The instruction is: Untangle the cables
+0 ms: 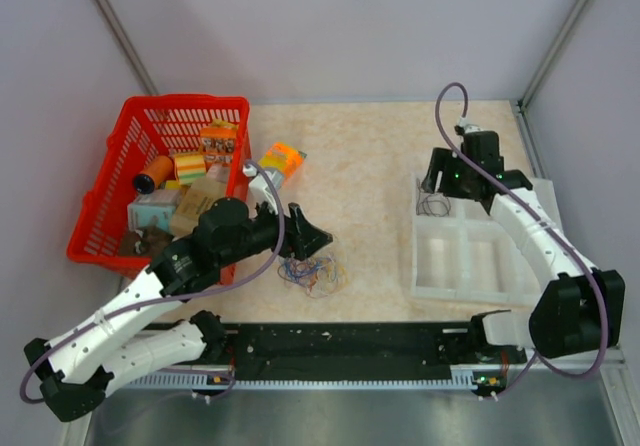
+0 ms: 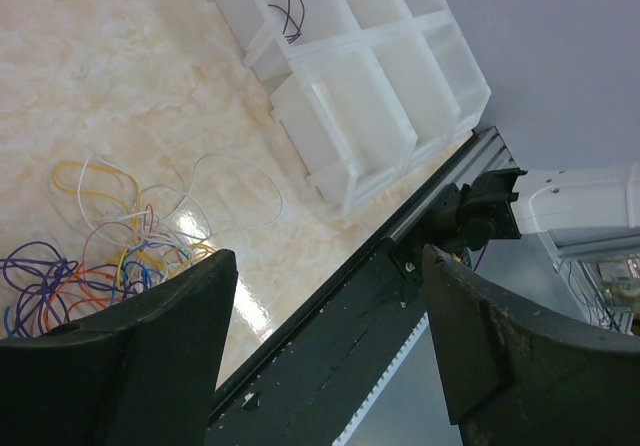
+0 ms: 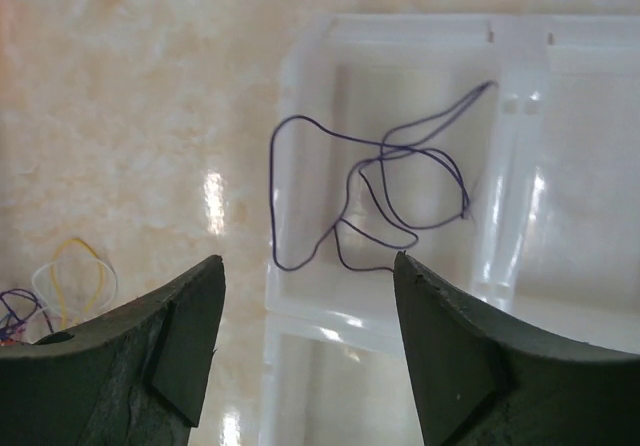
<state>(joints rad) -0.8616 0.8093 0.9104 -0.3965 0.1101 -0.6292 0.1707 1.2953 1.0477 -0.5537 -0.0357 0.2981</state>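
Note:
A tangle of thin cables [image 1: 312, 274] in purple, orange, yellow, blue and white lies on the table in front of the left arm; it also shows in the left wrist view [image 2: 100, 256]. My left gripper [image 1: 312, 238] is open and empty just above and behind the tangle. One purple cable [image 3: 380, 181] lies loose in the far compartment of the white tray [image 1: 440, 256], partly over its rim; it shows in the top view too [image 1: 434, 205]. My right gripper [image 1: 447, 179] is open and empty above that compartment.
A red basket [image 1: 110, 181] full of small packages stands at the left. An orange and yellow item [image 1: 281, 159] lies beside it. A black rail [image 1: 340, 351] runs along the near table edge. The tray [image 2: 345, 96] has several compartments.

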